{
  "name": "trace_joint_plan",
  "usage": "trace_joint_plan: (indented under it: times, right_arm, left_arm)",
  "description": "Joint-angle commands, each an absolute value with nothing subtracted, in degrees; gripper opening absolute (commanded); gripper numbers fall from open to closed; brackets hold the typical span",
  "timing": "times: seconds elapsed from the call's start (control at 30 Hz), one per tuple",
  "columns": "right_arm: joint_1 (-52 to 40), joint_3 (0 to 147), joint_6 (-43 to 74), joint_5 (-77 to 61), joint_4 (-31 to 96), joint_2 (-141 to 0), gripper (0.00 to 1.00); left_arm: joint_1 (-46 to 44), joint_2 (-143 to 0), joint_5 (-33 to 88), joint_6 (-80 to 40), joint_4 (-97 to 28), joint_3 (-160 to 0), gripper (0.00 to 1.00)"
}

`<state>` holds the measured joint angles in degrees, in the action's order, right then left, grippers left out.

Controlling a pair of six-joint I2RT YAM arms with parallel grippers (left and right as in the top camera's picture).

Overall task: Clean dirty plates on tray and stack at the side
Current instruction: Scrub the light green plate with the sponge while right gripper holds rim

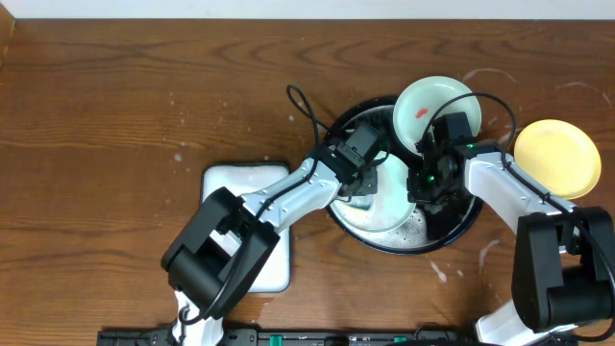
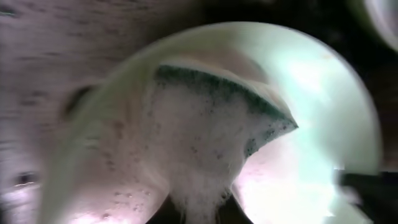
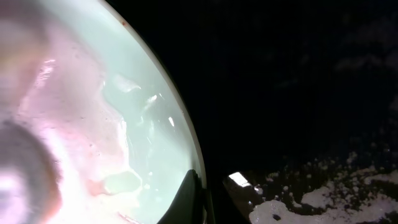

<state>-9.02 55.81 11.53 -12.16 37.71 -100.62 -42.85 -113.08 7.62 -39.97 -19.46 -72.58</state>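
The black tray (image 1: 452, 231) holds a mint-green plate (image 1: 389, 197), nearly flat and foamy. My right gripper (image 1: 420, 187) is shut on its rim; in the right wrist view a dark finger (image 3: 208, 199) pinches the plate's edge (image 3: 143, 112), which carries pink smears. My left gripper (image 1: 363, 187) is shut on a foamy green sponge (image 2: 217, 99) pressed against that plate's face (image 2: 323, 81). A second mint-green plate (image 1: 432, 111) with a red smear lies on the tray's far rim. The yellow plate (image 1: 557, 159) lies on the wood table to the right.
A white rectangular dish (image 1: 245, 183) sits left of the tray, partly under my left arm. White soap foam (image 3: 311, 199) lies on the tray floor. Whitish soap streaks (image 1: 490, 250) mark the table near the tray.
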Motion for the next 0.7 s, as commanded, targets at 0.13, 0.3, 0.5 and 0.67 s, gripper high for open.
trace_joint_plan:
  times: [0.13, 0.3, 0.5, 0.67]
  right_arm:
    - [-9.1, 54.6, 11.7, -8.0, 38.2, -102.1, 0.01]
    - [-9.1, 54.6, 11.7, -8.0, 38.2, -102.1, 0.01]
    - [-9.1, 54.6, 11.7, -8.0, 38.5, -102.1, 0.01]
    - [-9.1, 54.6, 11.7, -8.0, 38.4, -102.1, 0.01]
  left_arm:
    - [-47.4, -115.5, 21.4, -44.9, -15.6, -71.5, 0.07]
    - [-47.9, -115.5, 20.5, -42.6, -15.9, -71.5, 0.07]
    - [-45.8, -115.5, 1.1, -39.5, -26.6, -71.5, 0.08]
    - [-44.1, -115.4, -12.7, -33.7, -30.0, -71.5, 0.07]
